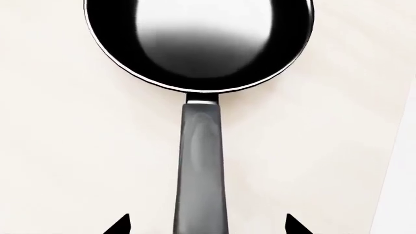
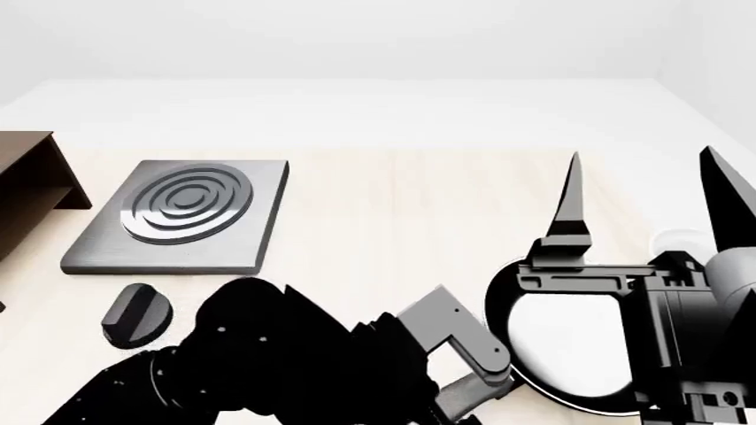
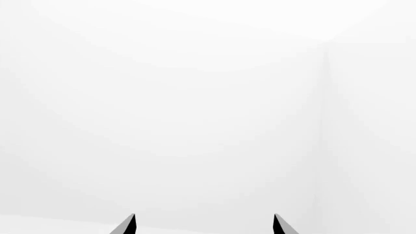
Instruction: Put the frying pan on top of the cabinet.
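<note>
Black frying pan (image 1: 198, 44) lies ahead of the wide-spread left tool (image 1: 206, 225), handle between its tips.

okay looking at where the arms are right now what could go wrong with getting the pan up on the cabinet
1. The open left gripper straddles the far end of the round black frying pan's long grey handle; held there, the pan may tip.
2. The dark brown wooden cabinet sits far left; the carry passes the square grey hob plate and small black knob.

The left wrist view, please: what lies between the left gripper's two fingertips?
The frying pan's long dark grey handle runs between the open left gripper's fingertips, above bare pale table.
</note>
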Controlling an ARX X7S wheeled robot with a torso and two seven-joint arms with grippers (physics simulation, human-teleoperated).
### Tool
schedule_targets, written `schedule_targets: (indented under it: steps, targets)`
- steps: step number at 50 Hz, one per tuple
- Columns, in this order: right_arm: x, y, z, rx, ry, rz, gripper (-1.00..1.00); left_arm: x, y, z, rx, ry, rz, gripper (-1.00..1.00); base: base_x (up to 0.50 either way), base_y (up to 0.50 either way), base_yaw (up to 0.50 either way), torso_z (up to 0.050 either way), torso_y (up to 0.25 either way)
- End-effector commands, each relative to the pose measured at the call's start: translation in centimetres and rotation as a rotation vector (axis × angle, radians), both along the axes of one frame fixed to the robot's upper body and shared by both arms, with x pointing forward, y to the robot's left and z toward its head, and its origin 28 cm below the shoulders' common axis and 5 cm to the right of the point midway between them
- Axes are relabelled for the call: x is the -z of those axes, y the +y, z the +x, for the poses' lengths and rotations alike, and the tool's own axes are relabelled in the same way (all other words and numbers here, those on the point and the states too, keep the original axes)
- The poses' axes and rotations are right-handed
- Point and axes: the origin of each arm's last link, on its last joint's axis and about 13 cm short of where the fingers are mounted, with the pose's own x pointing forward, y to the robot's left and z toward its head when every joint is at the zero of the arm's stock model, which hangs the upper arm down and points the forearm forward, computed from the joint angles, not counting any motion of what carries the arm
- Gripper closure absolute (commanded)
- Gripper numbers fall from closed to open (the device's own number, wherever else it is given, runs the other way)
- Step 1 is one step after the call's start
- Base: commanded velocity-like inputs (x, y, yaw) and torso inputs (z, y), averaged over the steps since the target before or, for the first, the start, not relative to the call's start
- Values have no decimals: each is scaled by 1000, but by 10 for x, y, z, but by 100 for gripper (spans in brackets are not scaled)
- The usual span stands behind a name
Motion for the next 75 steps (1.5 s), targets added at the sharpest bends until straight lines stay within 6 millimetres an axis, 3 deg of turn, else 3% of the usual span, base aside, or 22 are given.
schedule_targets:
  steps: [1, 29, 30, 49, 51, 63, 75]
  targets:
    - [0, 0, 0, -1, -2, 3, -100, 12, -3, -1, 1, 34, 16, -100, 0, 0, 0, 0, 0]
    - [0, 0, -2, -5, -9, 7, -100, 39, -4, 0, -59, 141, 142, -100, 0, 0, 0, 0, 0]
    - [0, 0, -2, -5, -9, 7, -100, 38, -4, 0, -67, 137, 143, 100, 0, 0, 0, 0, 0]
    - [-2, 0, -2, -7, -13, 7, -100, 31, -2, 5, -90, 87, 142, 100, 0, 0, 0, 0, 0]
    - [-2, 0, -2, -7, -14, 8, -100, 25, 0, 6, -99, 8, 135, 100, 0, 0, 0, 0, 0]
    - [-1, 0, -2, -4, -10, 9, -100, -29, 23, 10, -173, -70, -18, 100, 0, 0, 0, 0, 0]
    - [-2, 2, -1, -10, -13, 5, -100, -46, 44, 21, -266, -118, -38, 100, 0, 0, 0, 0, 2]
